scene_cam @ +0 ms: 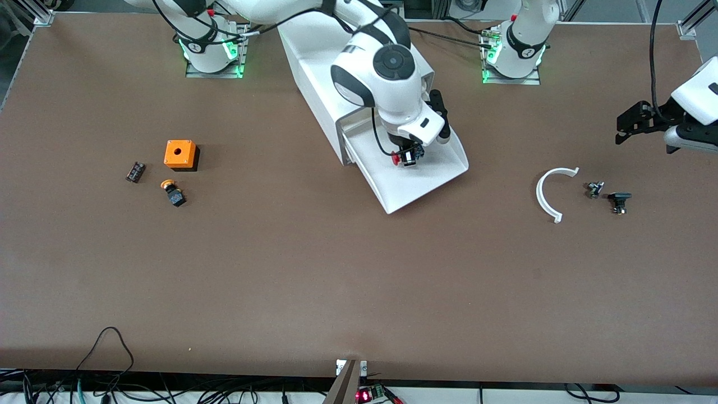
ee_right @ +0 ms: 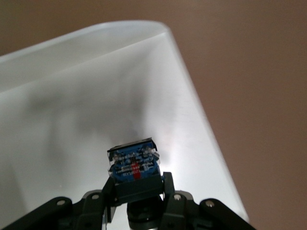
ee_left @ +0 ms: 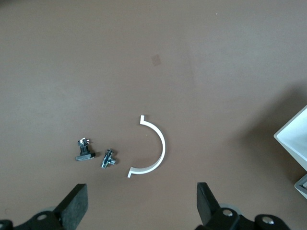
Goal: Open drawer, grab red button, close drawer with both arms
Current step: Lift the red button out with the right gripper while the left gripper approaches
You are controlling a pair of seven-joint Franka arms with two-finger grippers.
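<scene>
Gripping claw: the right gripper (scene_cam: 408,157) pinches the button (scene_cam: 405,159) inside the pulled-out drawer (scene_cam: 443,168).
Drawer: directly under that claw.
Waiting claw: the left gripper (ee_left: 141,203) spread, above the white arc (ee_left: 152,148).

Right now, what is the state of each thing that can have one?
Drawer: pulled open from the cabinet.
Button: inside the open drawer, gripped.
Right gripper: shut on the button.
Left gripper: open, holding nothing, waiting over the table near the white arc.
</scene>
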